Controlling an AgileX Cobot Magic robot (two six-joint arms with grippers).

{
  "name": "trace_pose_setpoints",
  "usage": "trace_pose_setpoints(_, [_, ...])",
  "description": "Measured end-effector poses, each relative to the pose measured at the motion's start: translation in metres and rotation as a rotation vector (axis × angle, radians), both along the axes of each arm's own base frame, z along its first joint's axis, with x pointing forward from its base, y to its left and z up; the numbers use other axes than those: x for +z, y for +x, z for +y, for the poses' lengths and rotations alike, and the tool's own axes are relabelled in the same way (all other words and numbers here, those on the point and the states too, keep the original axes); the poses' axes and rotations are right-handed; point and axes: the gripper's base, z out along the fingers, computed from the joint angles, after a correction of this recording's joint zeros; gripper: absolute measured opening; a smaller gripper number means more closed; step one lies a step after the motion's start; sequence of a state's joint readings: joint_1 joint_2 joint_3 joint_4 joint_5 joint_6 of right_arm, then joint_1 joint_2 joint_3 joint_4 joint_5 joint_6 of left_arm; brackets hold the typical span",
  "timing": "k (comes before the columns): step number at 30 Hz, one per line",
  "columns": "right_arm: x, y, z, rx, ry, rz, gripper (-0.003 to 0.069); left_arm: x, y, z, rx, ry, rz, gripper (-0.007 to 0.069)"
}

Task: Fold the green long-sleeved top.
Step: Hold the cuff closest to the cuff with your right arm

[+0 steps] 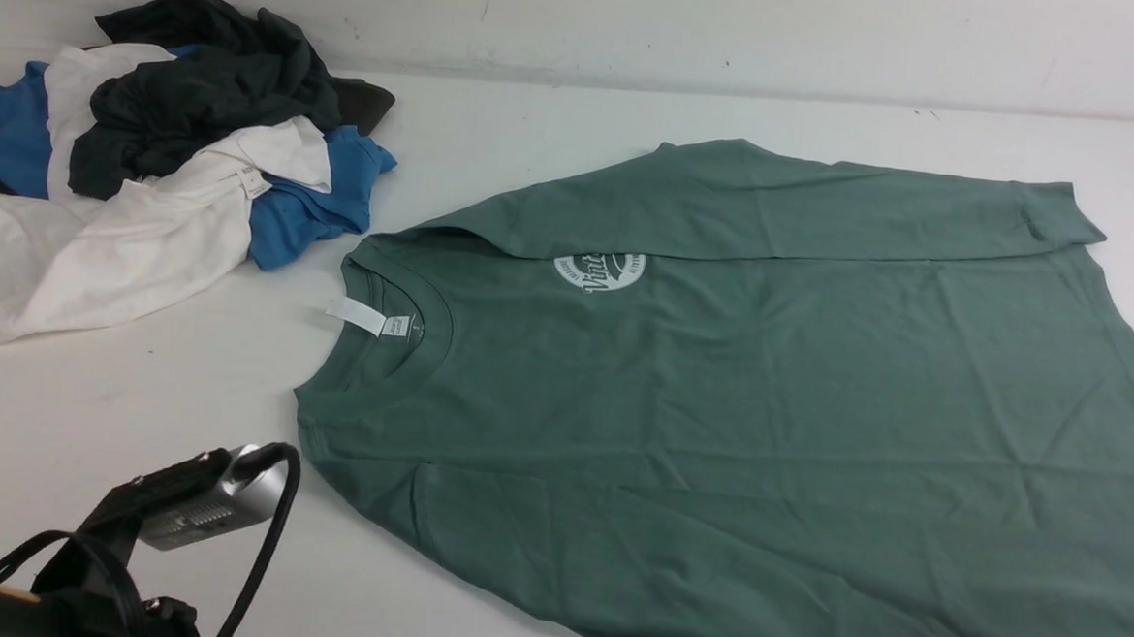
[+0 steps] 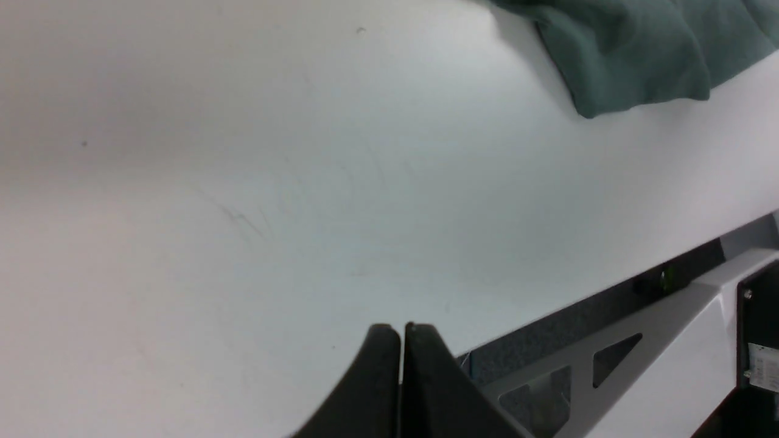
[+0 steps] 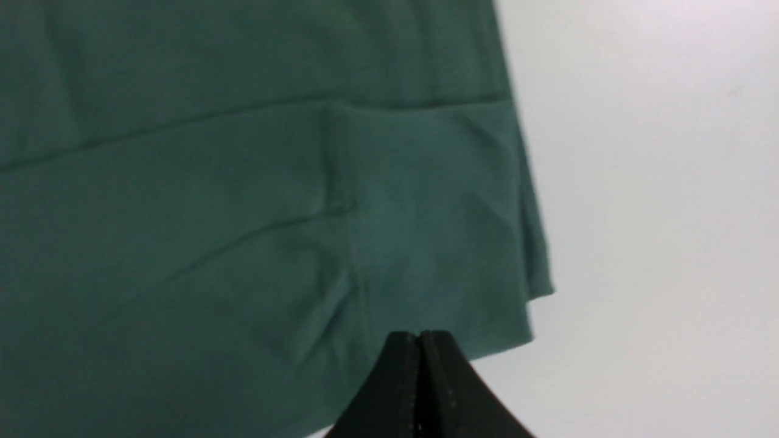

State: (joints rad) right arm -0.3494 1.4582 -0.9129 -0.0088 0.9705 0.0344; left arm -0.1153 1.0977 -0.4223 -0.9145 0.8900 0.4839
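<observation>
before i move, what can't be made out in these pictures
- Front view: the near part of the green top, cut off by the bottom edge.
- Front view: the top of the round chest logo, hidden under a folded strip of green cloth.
- Front view: the print on the small neck label, too small to read.
- Front view: both grippers, outside the picture.

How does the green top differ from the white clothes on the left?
The green top is spread mostly flat, while the white clothes lie crumpled. The top has a round logo on its chest; the white clothes show none. The top stands apart, whereas the white clothes mingle with blue ones. Both are fabric.
</observation>
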Motion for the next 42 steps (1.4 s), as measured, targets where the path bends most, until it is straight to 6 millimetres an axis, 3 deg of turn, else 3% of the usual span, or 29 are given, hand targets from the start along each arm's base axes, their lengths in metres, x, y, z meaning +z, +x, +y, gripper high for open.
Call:
trace_pose_setpoints(5, [-0.015,0.007,-0.012,-0.044,0.022,0.012,0.0027,0.005,0.009,0.0,0.0,0.013,-0.024,-0.0004])
trace_pose_setpoints(16, [-0.06,0.02,-0.022,0.0,0.011,0.136,0.0297,0.007,0.015,0.001,0.027,0.029,-0.064,-0.0003])
trace_pose_setpoints(22, [-0.076,0.025,-0.024,0.033,0.014,0.166,0.0322,0.007,0.015,0.001,0.027,0.029,-0.064,-0.0003])
trace_pose_setpoints(27, [-0.076,0.026,-0.024,0.039,0.009,0.155,0.0318,0.007,0.015,0.001,0.027,0.029,-0.064,-0.0003])
trace_pose_setpoints(31, [-0.076,0.027,-0.025,0.05,0.005,0.149,0.0269,0.007,0.015,0.001,0.026,0.029,-0.065,-0.0003])
trace_pose_setpoints(34, [-0.076,0.027,-0.025,0.06,0.001,0.142,0.0116,0.007,0.015,0.001,0.024,0.03,-0.067,-0.0003])
trace_pose_setpoints(37, [-0.075,0.028,-0.025,0.061,0.001,0.145,0.0024,0.007,0.015,0.001,0.024,0.03,-0.067,-0.0003])
trace_pose_setpoints(40, [-0.068,0.03,-0.026,0.046,0.014,0.173,0.0015,0.007,0.015,0.001,0.024,0.03,-0.067,-0.0003])
trace_pose_setpoints(42, [-0.053,0.031,-0.025,0.025,0.032,0.186,0.0015,0.007,0.015,0.002,0.022,0.032,-0.067,-0.0003])
